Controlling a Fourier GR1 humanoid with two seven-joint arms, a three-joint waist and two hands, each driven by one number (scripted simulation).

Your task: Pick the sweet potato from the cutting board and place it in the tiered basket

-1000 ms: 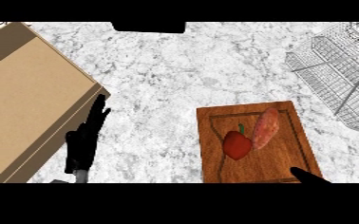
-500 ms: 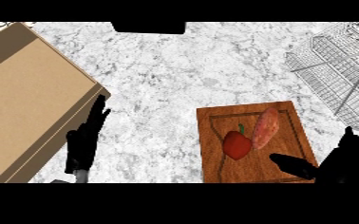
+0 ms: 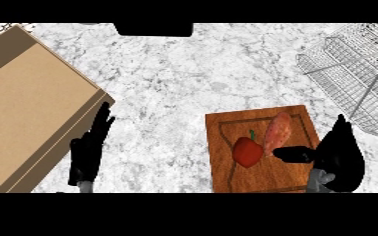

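The long pinkish sweet potato lies on the brown wooden cutting board, not yet grabbed by the open right hand beside it, far from the wire tiered basket.

A kitchen, by its fittings; a white marble counter spreads ahead of both hands; a wooden cutting board bearing produce lies just left of the right hand; a wire tiered basket stands beyond that hand.
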